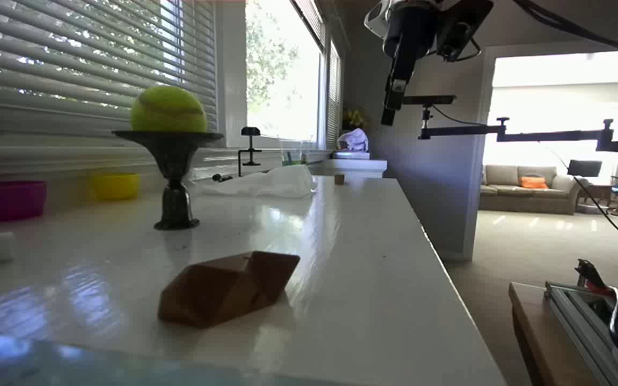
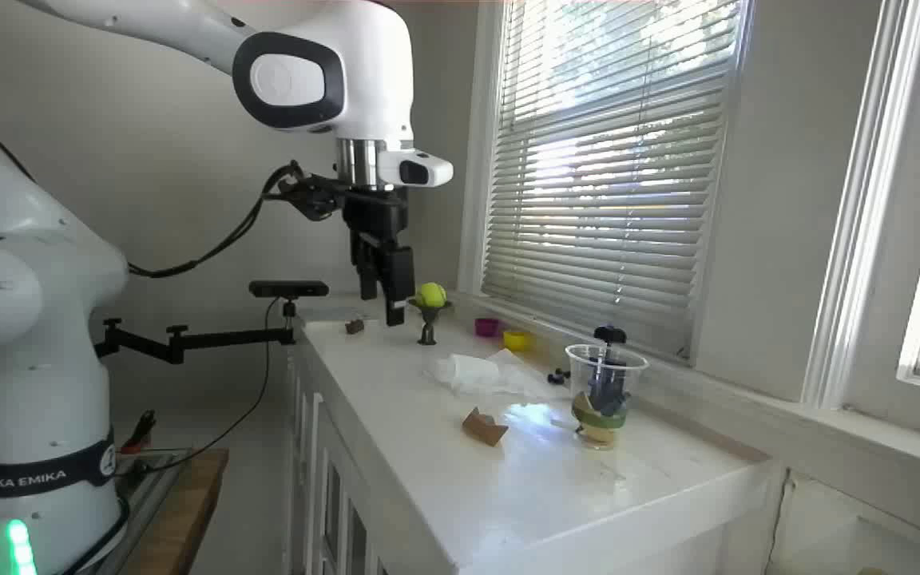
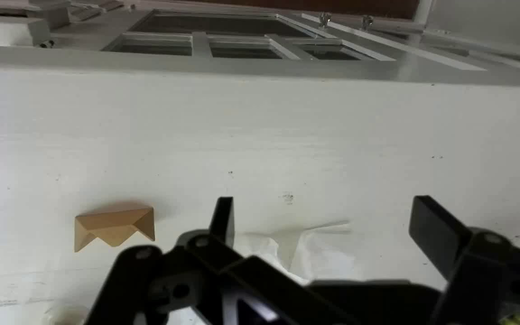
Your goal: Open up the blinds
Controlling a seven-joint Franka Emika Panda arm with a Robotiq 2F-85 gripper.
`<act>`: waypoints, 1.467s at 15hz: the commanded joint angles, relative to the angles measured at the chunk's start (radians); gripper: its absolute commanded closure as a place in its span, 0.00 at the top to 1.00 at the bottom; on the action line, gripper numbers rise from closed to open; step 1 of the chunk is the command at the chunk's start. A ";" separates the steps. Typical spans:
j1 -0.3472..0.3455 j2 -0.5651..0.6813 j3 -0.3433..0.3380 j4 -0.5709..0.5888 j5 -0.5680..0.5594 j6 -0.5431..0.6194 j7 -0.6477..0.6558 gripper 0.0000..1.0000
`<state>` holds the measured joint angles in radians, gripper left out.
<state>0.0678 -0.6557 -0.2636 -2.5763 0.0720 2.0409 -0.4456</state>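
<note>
The white blinds (image 2: 604, 184) hang lowered over the window in an exterior view. Light and foliage show between their slats, more in the upper part, while the lower slats overlap more. The blinds also show at the left of an exterior view (image 1: 94, 59). They are out of the wrist view. My gripper (image 2: 382, 299) points down above the counter's inner edge, apart from the blinds and to their left in that view. It also hangs at the top of an exterior view (image 1: 393, 99). In the wrist view my gripper (image 3: 323, 212) has its fingers wide apart with nothing between them.
On the white counter (image 2: 428, 479) stand a tennis ball (image 2: 431, 295) on a dark stand (image 2: 428, 326), a purple cup (image 2: 486, 327), a yellow cup (image 2: 517, 341), a clear cup (image 2: 605, 391), crumpled white sheeting (image 2: 500, 375) and brown folded pieces (image 2: 484, 427). A camera arm (image 2: 220, 342) stands behind.
</note>
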 commanded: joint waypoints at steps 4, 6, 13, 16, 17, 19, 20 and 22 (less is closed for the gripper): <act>-0.018 0.003 0.016 0.002 0.012 -0.003 -0.009 1.00; -0.018 0.003 0.016 0.002 0.012 -0.003 -0.009 1.00; 0.034 0.029 0.021 0.106 0.098 0.120 -0.010 1.00; 0.105 0.041 0.039 0.190 0.181 0.223 -0.023 1.00; 0.134 0.044 0.047 0.214 0.210 0.254 -0.025 1.00; 0.192 0.057 0.058 0.272 0.260 0.306 -0.036 1.00; 0.221 0.065 0.061 0.302 0.282 0.329 -0.046 1.00; 0.276 0.086 0.064 0.365 0.320 0.374 -0.071 1.00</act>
<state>0.2790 -0.6215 -0.1954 -2.3135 0.3149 2.3680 -0.4553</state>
